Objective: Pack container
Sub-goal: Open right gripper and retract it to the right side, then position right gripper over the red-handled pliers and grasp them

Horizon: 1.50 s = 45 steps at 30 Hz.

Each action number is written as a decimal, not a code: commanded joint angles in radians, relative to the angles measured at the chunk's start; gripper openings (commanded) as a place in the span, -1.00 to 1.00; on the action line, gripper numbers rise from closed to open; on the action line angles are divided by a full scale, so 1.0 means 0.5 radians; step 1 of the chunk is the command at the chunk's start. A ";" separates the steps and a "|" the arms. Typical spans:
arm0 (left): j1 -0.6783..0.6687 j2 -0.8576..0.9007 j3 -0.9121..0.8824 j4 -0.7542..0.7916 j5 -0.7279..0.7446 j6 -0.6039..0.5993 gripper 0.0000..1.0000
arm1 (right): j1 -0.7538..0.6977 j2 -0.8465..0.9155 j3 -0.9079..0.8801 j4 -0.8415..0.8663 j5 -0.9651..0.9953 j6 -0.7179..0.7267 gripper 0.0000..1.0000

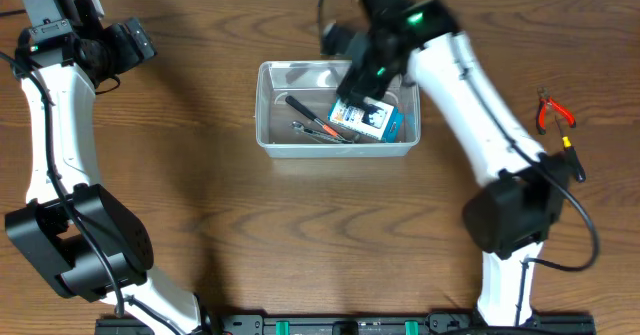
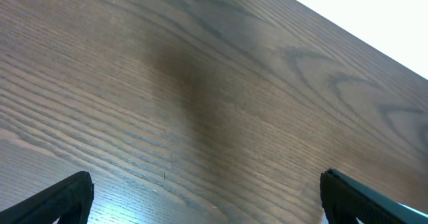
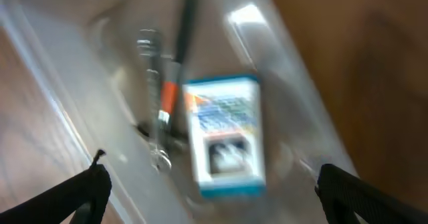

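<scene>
The clear plastic container (image 1: 275, 110) stands in the middle of the table. Inside lie a blue-and-white box (image 1: 366, 119), a black-and-orange tool (image 1: 310, 118) and a metal tool (image 1: 322, 132). My right gripper (image 1: 362, 75) hovers over the container's right half, open and empty. Its wrist view is blurred and shows the box (image 3: 224, 134), the tools (image 3: 167, 97) and the container's wall (image 3: 47, 77) between its spread fingers (image 3: 210, 200). My left gripper (image 1: 140, 43) is at the far left of the table, open and empty over bare wood (image 2: 207, 197).
Red-handled pliers (image 1: 553, 111) lie on the table at the far right, beside the right arm. A small yellow-and-black piece (image 1: 568, 144) lies just below them. The table's back edge runs close behind both grippers.
</scene>
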 commanded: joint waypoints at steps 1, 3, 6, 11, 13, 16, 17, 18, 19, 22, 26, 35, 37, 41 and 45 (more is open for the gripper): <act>0.001 -0.033 0.031 -0.005 0.018 -0.009 0.96 | -0.260 -0.135 0.237 -0.144 0.280 0.423 0.85; 0.001 -0.033 0.031 -0.005 0.018 -0.009 0.96 | -0.433 -0.138 0.320 -0.242 0.365 0.626 0.82; 0.002 -0.033 0.031 -0.005 0.018 -0.009 0.96 | -0.682 -0.138 0.331 -0.320 0.365 0.716 0.67; 0.001 -0.033 0.031 -0.005 0.018 -0.009 0.96 | -1.020 -0.117 0.279 -0.404 0.360 0.715 0.11; 0.001 -0.033 0.031 -0.005 0.018 -0.009 0.96 | -1.121 -0.101 0.241 -0.417 0.360 0.714 -0.02; 0.001 -0.033 0.031 -0.005 0.018 -0.009 0.96 | -1.229 -0.092 0.105 -0.397 0.360 0.712 -0.23; 0.001 -0.033 0.031 -0.005 0.018 -0.009 0.96 | -1.260 -0.089 0.037 -0.372 0.360 0.707 -0.29; 0.001 -0.033 0.031 -0.005 0.018 -0.009 0.96 | -1.289 -0.089 -0.037 -0.336 0.360 0.706 -0.28; 0.002 -0.033 0.031 -0.005 0.018 -0.009 0.96 | -1.311 -0.089 -0.114 -0.285 0.360 0.707 -0.31; 0.001 -0.033 0.031 -0.005 0.018 -0.009 0.96 | -1.358 -0.089 -0.345 -0.101 0.361 0.707 -0.31; 0.002 -0.033 0.031 -0.005 0.018 -0.009 0.96 | -1.390 -0.089 -0.614 0.120 0.373 0.706 -0.25; 0.002 -0.033 0.031 -0.005 0.018 -0.009 0.96 | -1.437 -0.080 -0.880 0.391 0.452 0.821 -0.24; 0.001 -0.033 0.031 -0.005 0.018 -0.009 0.96 | -1.444 -0.077 -0.880 0.399 0.452 0.842 -0.25; 0.001 -0.033 0.031 -0.005 0.018 -0.009 0.96 | -1.448 -0.077 -0.880 0.426 0.488 0.887 -0.26; 0.001 -0.033 0.031 -0.005 0.018 -0.009 0.96 | -1.459 -0.072 -0.880 0.447 0.490 0.887 -0.28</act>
